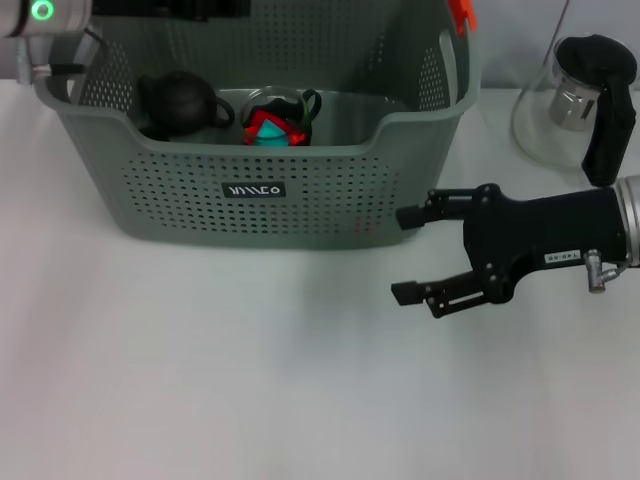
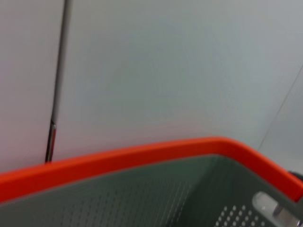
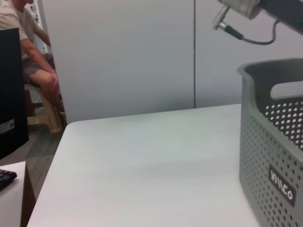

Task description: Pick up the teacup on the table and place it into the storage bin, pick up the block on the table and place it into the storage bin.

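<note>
The storage bin [image 1: 330, 200] stands at the back left of the white table, grey-green and perforated, with a black label [image 1: 255, 189]. Inside it lies a clear teacup [image 1: 300, 103] with a dark handle. A red and teal block [image 1: 268, 128] shows in or right against the teacup; I cannot tell which. My right gripper [image 1: 403, 254] hovers open and empty just off the bin's front right corner, fingers pointing left. My left arm [image 1: 42, 22] is at the bin's back left corner. Its wrist view shows the bin's orange rim [image 2: 142, 153].
A black round teapot [image 1: 180, 103] lies in the bin's left part. A glass pitcher [image 1: 575, 100] with a black lid and handle stands at the back right. The table's edge [image 3: 47, 179] shows in the right wrist view, with a seated person [image 3: 28, 56] beyond.
</note>
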